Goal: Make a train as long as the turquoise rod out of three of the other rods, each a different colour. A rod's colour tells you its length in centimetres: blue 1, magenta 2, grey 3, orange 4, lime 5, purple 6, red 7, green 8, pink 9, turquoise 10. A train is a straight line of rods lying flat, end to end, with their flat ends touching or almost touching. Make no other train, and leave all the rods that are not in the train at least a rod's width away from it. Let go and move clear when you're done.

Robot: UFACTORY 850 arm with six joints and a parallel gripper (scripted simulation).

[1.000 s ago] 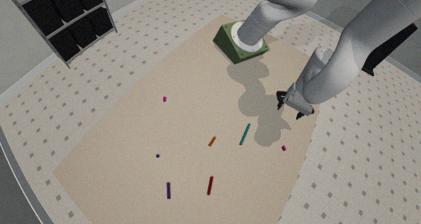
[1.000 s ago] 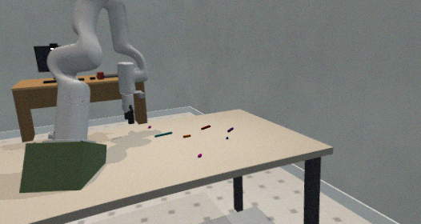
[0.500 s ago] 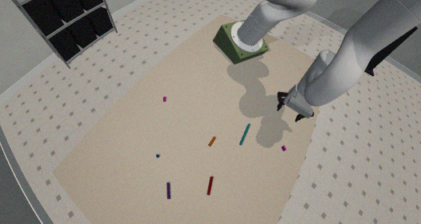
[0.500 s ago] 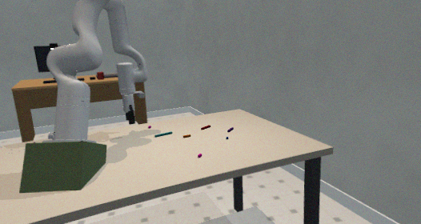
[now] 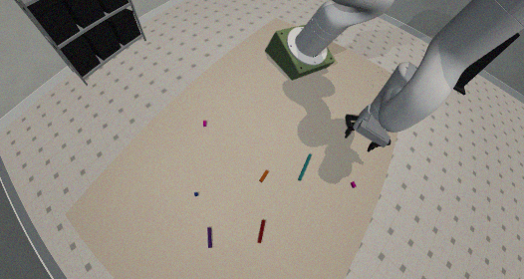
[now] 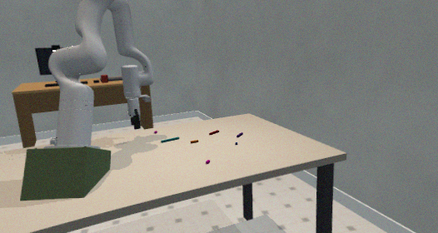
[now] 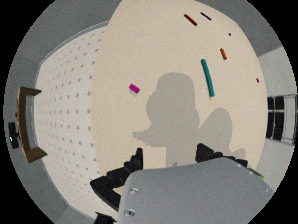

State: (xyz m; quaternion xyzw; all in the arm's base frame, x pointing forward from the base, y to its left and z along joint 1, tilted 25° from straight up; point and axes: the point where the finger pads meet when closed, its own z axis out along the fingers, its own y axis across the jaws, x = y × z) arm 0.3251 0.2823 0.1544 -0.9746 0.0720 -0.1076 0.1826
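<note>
The turquoise rod (image 5: pixel 305 167) (image 6: pixel 170 140) (image 7: pixel 207 77) lies flat. The orange rod (image 5: pixel 264 175) (image 6: pixel 194 141) (image 7: pixel 223 54) lies apart beside it. The red rod (image 5: pixel 261 231) (image 6: pixel 214 132) (image 7: pixel 190 20) and purple rod (image 5: pixel 209 237) (image 6: pixel 240 135) (image 7: pixel 206 16) lie farther from the base. One magenta rod (image 5: pixel 353 184) (image 6: pixel 156 132) (image 7: pixel 134 88) lies nearest the gripper; another magenta rod (image 5: pixel 204 124) (image 6: pixel 207 161) (image 7: pixel 257 80) lies across the table. The blue rod (image 5: pixel 196 194) (image 6: pixel 236 143) (image 7: pixel 230 34) lies alone. No rods touch. My gripper (image 5: pixel 359 142) (image 6: pixel 136 127) (image 7: pixel 171 155) is open and empty, above the table.
The rods lie on a beige table (image 5: pixel 149 158) (image 6: pixel 266 161). The arm stands on a green base block (image 5: pixel 282 51) (image 6: pixel 62 174) at one end. The arm's shadow falls beside the turquoise rod. A wooden desk (image 6: pixel 42 101) and a shelf rack (image 5: pixel 82 29) stand away from the table.
</note>
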